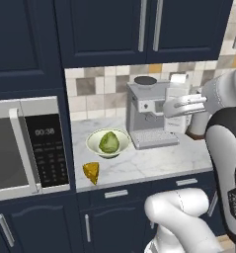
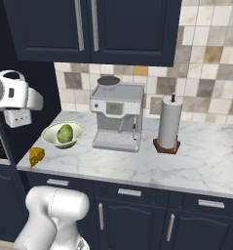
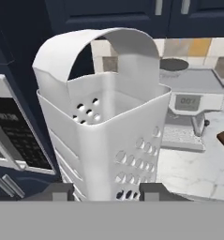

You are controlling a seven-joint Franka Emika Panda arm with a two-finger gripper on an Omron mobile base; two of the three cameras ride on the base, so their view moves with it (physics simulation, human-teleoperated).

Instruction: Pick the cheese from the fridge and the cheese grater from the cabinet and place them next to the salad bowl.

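My gripper [image 3: 106,191] is shut on the cheese grater [image 3: 104,126], a pale perforated box with an arched handle; its fingertips [image 3: 57,190] press on both sides of the grater's near end. From the left base view, the gripper [image 1: 171,107] holds the grater [image 1: 176,123] in the air in front of the coffee machine. Seen from the right base, the grater [image 2: 18,117] hangs at the far left, above the counter's left end. The cheese [image 1: 91,173] [image 2: 36,156] lies on the counter near its front edge, just in front of the salad bowl [image 1: 92,141] [image 2: 49,137]. The fridge is out of view.
A grey coffee machine [image 1: 146,113] [image 2: 117,114] stands right of the bowl. A paper towel roll [image 2: 169,122] stands further right on the marble counter [image 2: 205,161]. A microwave [image 1: 25,143] sits to the left. Shut navy upper cabinets [image 1: 139,29] hang above.
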